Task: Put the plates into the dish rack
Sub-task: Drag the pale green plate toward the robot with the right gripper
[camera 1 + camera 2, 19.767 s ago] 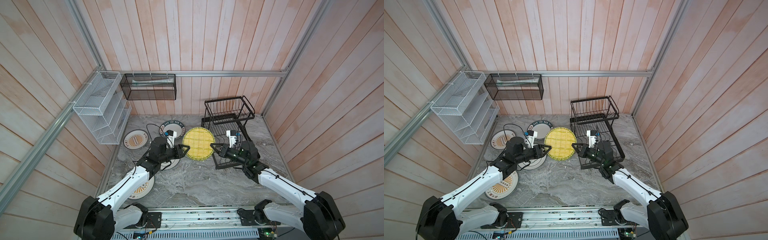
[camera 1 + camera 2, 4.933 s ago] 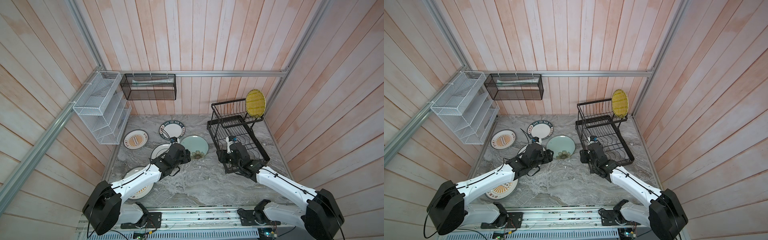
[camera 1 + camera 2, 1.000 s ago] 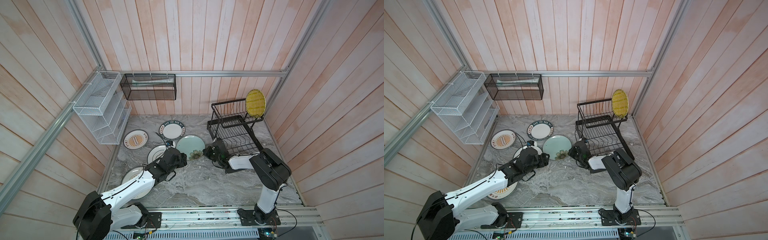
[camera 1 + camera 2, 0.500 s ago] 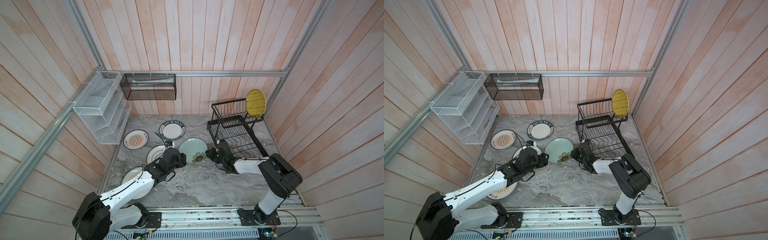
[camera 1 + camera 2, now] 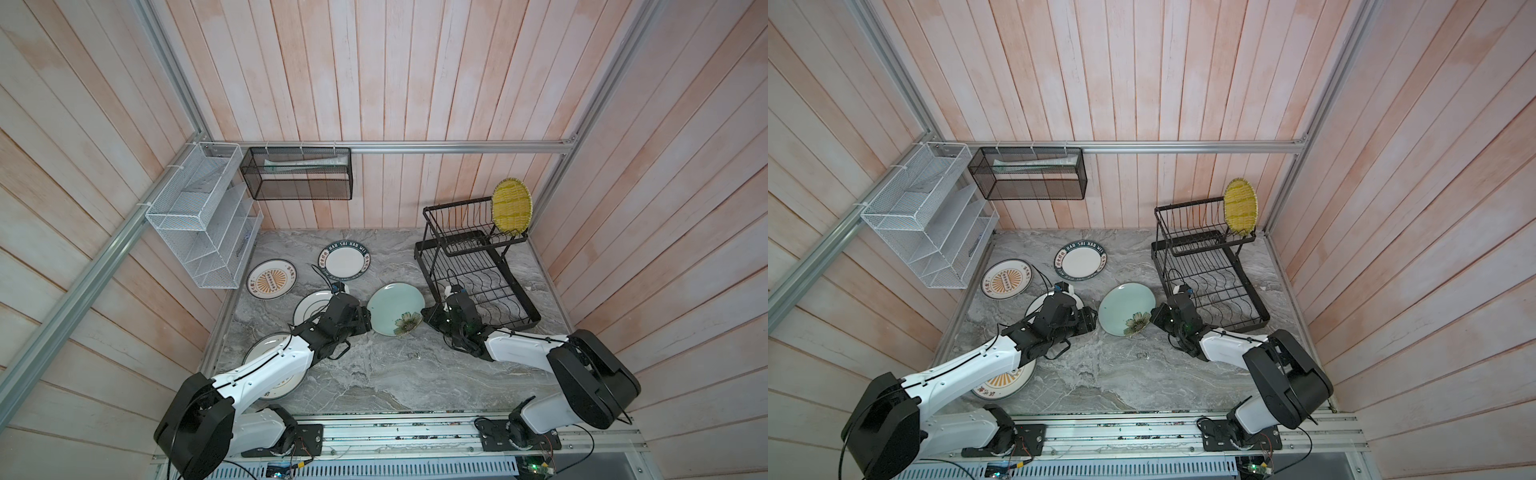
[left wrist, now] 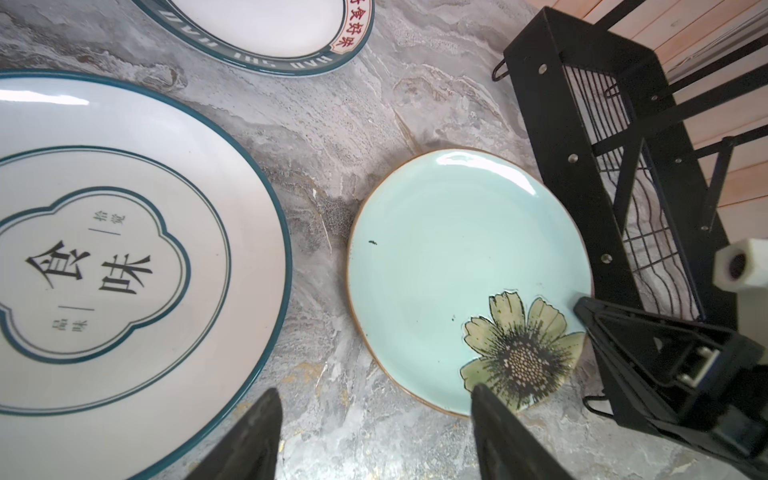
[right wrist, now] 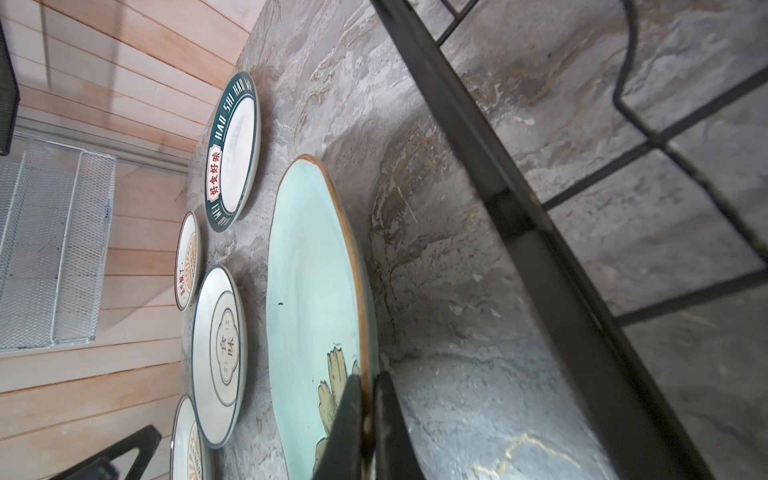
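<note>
The pale teal plate with a flower (image 5: 392, 305) (image 5: 1123, 305) sits between my two grippers in both top views. My right gripper (image 5: 424, 314) (image 7: 366, 411) is shut on its rim beside the flower, and that side is raised off the table (image 7: 457, 332). My left gripper (image 5: 366, 321) (image 6: 374, 395) is open at the plate's opposite edge, empty. The black dish rack (image 5: 478, 270) (image 5: 1208, 266) stands right of the plate, with the yellow plate (image 5: 512, 205) upright in its upper basket. The lettered-rim plate (image 5: 344, 259), a sunburst plate (image 5: 272, 279) and the dark-ring plate (image 6: 104, 249) lie flat.
A second sunburst plate (image 5: 1005, 382) lies partly under my left arm. A white mesh shelf (image 5: 199, 232) and a black mesh box basket (image 5: 297, 174) hang on the left and back walls. The rack's frame (image 7: 540, 249) runs close beside my right gripper.
My right gripper has drawn the teal plate a little to the right and toward the table's front, still shut on its rim. The left gripper has come lower and opened wider.
</note>
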